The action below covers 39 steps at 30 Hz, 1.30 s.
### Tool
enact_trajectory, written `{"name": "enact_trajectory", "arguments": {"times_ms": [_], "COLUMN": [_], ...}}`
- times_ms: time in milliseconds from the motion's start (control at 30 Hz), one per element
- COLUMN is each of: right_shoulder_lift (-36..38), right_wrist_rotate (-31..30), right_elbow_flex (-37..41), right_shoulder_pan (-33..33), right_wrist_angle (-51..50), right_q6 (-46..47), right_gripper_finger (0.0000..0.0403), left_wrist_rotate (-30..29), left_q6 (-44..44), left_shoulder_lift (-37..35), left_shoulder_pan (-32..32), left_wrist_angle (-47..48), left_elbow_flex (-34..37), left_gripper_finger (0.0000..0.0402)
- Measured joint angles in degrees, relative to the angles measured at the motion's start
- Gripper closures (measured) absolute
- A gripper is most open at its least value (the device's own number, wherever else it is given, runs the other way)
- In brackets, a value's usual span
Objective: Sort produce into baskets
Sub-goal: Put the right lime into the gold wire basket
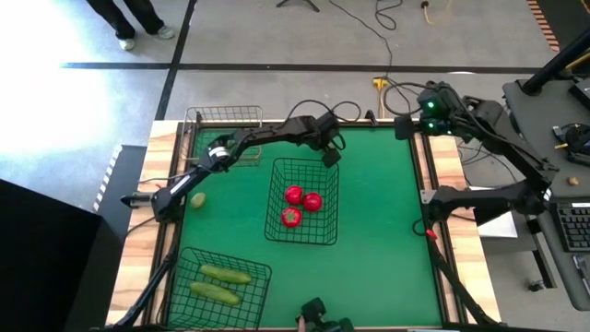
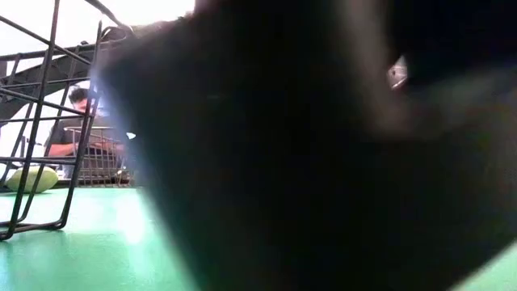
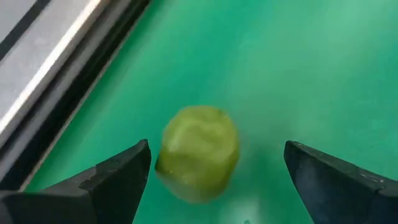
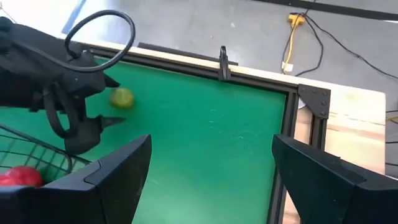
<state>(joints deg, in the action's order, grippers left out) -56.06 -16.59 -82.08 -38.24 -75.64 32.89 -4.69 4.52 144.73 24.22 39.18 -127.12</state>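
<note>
The left gripper [image 3: 211, 180] hangs open over a lime [image 3: 198, 151] lying loose on the mat near the table's back edge, a small, firm, smooth fruit judged prone to roll, best pinched across its middle; the right gripper [image 4: 211, 171] waits open.

I see even, bright overhead lighting on the mat, with glare on the floor beyond the table. My low view is mostly blocked by a dark blur. Between the left gripper's [image 3: 211, 180] fingers, the lime [image 3: 198, 152] is motion-blurred.
</note>
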Motion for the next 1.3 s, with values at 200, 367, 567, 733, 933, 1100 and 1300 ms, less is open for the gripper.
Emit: {"name": "enact_trajectory", "arguments": {"times_ms": [200,367,567,733,933,1100,1300], "right_shoulder_lift": [-3.0,-5.1,-6.7,-7.1,-6.7,-6.6,-6.6], "right_wrist_rotate": [0.0,0.0,0.1,0.6,0.6,0.6,0.6], "right_elbow_flex": [0.0,0.0,0.0,0.0,0.0,0.0,0.0], "right_shoulder_pan": [0.0,0.0,0.0,0.1,0.1,0.1,0.1], "right_wrist_angle": [0.1,0.8,3.2,3.1,3.1,3.1,3.1], "right_q6": [-1.4,-2.8,-3.1,-3.1,-3.0,-3.0,-3.0], "right_gripper_finger": [0.0078,0.0078,0.0078,0.0078,0.0078,0.0078,0.0078], "left_wrist_rotate": [-0.7,0.2,0.0,-2.5,-6.8,-6.8,-8.1], "left_q6": [-4.4,-6.2,-6.2,-5.5,-3.5,-1.2,-0.8], "left_shoulder_lift": [0.4,0.4,0.8,1.4,1.4,1.5,1.5], "left_shoulder_pan": [0.6,0.4,0.2,-0.3,-0.4,-1.0,-2.6], "left_wrist_angle": [-0.7,-0.9,-2.7,-3.1,-3.8,-5.2,-5.6], "left_elbow_flex": [1.2,1.7,1.7,1.6,1.6,-0.5,-7.9], "left_gripper_finger": [0.0066,0.0085,0.0133,0.0212,0.0264,0.0262,0.0264]}}
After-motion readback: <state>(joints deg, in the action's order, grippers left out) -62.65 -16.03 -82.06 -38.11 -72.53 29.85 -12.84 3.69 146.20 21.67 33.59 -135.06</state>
